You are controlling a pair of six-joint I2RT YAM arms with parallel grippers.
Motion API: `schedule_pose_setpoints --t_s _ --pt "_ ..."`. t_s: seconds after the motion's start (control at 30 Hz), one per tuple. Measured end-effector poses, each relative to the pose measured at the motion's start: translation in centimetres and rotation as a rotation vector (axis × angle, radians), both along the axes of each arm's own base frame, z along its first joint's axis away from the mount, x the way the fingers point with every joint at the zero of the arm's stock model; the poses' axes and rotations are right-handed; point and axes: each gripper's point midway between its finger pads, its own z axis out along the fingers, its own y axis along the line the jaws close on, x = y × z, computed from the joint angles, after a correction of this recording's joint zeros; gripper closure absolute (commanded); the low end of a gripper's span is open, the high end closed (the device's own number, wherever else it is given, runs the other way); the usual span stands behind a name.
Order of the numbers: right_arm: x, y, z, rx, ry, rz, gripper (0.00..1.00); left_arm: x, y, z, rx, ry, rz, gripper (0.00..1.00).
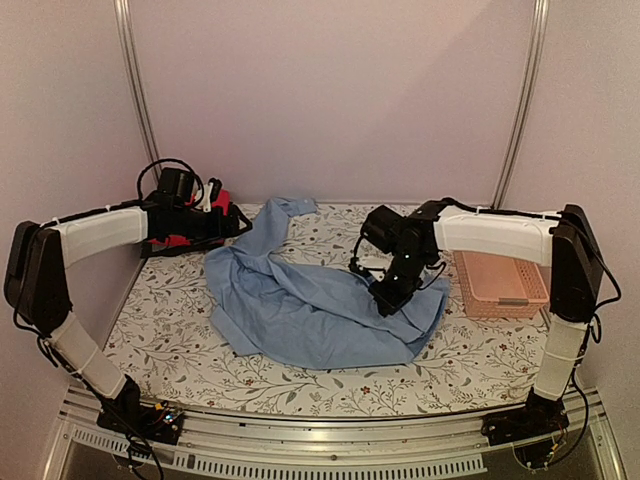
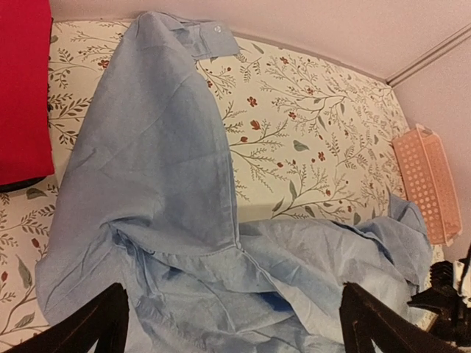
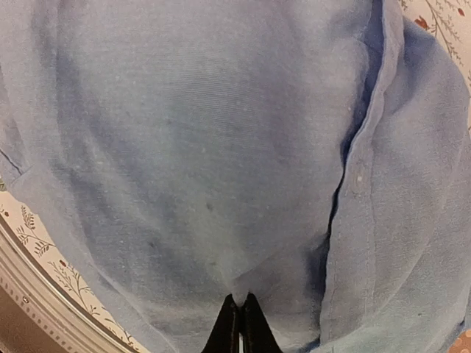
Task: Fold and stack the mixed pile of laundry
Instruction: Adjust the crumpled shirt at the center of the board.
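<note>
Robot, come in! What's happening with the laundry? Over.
Left gripper open, empty. Right gripper shut on blue shirt. Red object beside left arm. Nothing blocking.

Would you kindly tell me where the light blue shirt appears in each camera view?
Top external: the light blue shirt lies mid-table.
Left wrist: the light blue shirt fills the lower left and centre.
Right wrist: it covers nearly the whole picture.
Shared landmark: the floral tablecloth.

The light is soft and a little dim, and everything looks a bit pink. The light blue cloth shirt (image 1: 300,310) drops a faint shadow on the white flowered surface (image 1: 160,330). Its folds look darker. Up close, the black fingers (image 3: 229,331) look blurry.
</note>
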Motion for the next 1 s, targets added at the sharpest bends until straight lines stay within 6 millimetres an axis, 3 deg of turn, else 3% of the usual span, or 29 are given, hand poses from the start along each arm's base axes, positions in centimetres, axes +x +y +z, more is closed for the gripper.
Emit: schedule_pose_setpoints --t_s 0.23,0.3,0.43,0.47,0.5,0.53,0.6,0.67,0.73,0.8,0.9,1.0 --pt "3.4 2.7 5.4 0.186 -0.065 -0.002 1.0 0.4 0.0 0.4 0.001 -0.01 0.004 0.0" --pt "5.7 1.8 6.8 0.246 -0.084 -0.054 1.0 0.5 0.0 0.4 0.003 -0.01 0.006 0.0" --pt "11.4 -2.7 7.7 0.308 -0.131 -0.224 0.99 0.7 0.1 0.2 0.006 -0.007 0.012 0.0" --pt "12.8 -3.9 7.7 0.325 -0.141 -0.274 0.89 0.8 0.2 0.1 0.007 -0.006 0.014 0.0" --pt "14.2 -4.9 7.5 0.333 -0.143 -0.32 0.69 0.8 0.1 0.0 0.006 -0.005 0.014 0.0" --pt "15.3 -5.8 7.1 0.329 -0.136 -0.361 0.59 0.9 0.1 -0.1 0.005 0.0 0.016 0.0" --pt "18.7 -7.1 5.9 0.305 -0.149 -0.426 0.5 0.9 0.1 -0.7 0.005 0.015 0.019 0.0" --pt "20.4 -7.9 3.8 0.266 -0.155 -0.457 0.49 1.0 0.1 -1.3 0.007 0.031 0.022 0.0" --pt "19.8 -8.5 2.4 0.224 -0.128 -0.467 0.49 1.0 0.1 -1.7 0.008 0.042 0.023 0.0" --pt "18.9 -8.4 2.7 0.209 -0.127 -0.454 0.5 1.0 0.2 -1.8 0.009 0.044 0.024 0.0" --pt "16.1 -7.2 6.0 0.233 -0.18 -0.389 0.5 1.1 0.2 -1.8 0.01 0.043 0.025 0.0" --pt "12.0 -3.5 11.1 0.291 -0.276 -0.262 0.5 1.1 0.2 -1.8 0.009 0.043 0.025 0.0"
